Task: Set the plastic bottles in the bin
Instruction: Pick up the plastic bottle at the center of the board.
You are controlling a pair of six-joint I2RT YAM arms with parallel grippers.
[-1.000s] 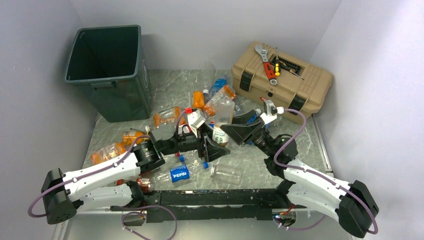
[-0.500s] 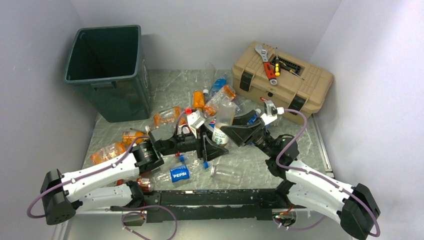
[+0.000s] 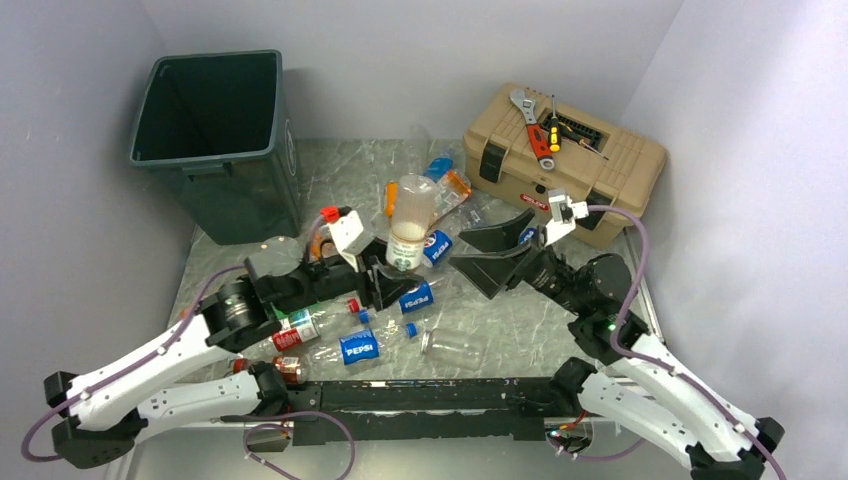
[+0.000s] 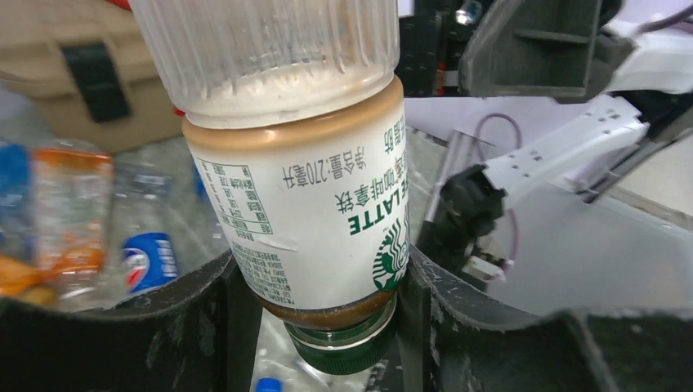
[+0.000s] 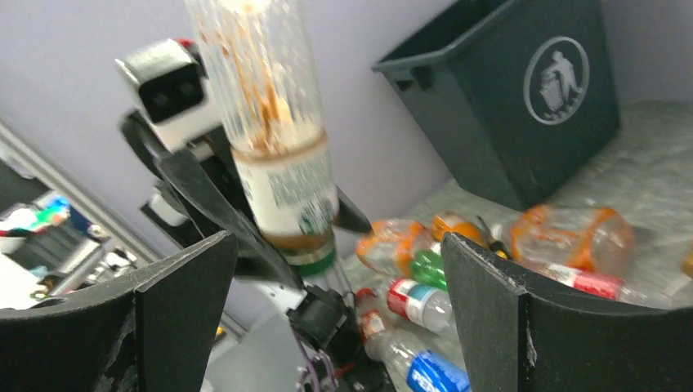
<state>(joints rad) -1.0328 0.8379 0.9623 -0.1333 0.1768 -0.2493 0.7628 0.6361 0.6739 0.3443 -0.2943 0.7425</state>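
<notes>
While the dark green bin (image 3: 245, 195) stands open-topped at the far left of the table (image 3: 560, 320), you have the arm on its side doing the carrying, which I judge sensible. In the right wrist view its wall carries a white litter-figure symbol in a circle. The tan toolbox (image 3: 620, 165) at far right plays no part.

Your left claw (image 4: 327, 302) is clenched on the latte bottle (image 4: 315, 204), gripping low on the label just above the green cap. The bottle is therefore upside down, with its clear ribbed base raised above the heap near the table's middle, well apart from the bin. Your right claw (image 5: 343, 327) is spread wide and grasps nothing, facing the bottle from the right without touching it.

On the label you can read "LATTE", the green Starbucks siren, and "270" among Chinese characters. Several Pepsi bottles (image 3: 358, 347) lie below with blue "PEPSI" labels, and small blue caps (image 3: 410, 329) sit on their necks.
</notes>
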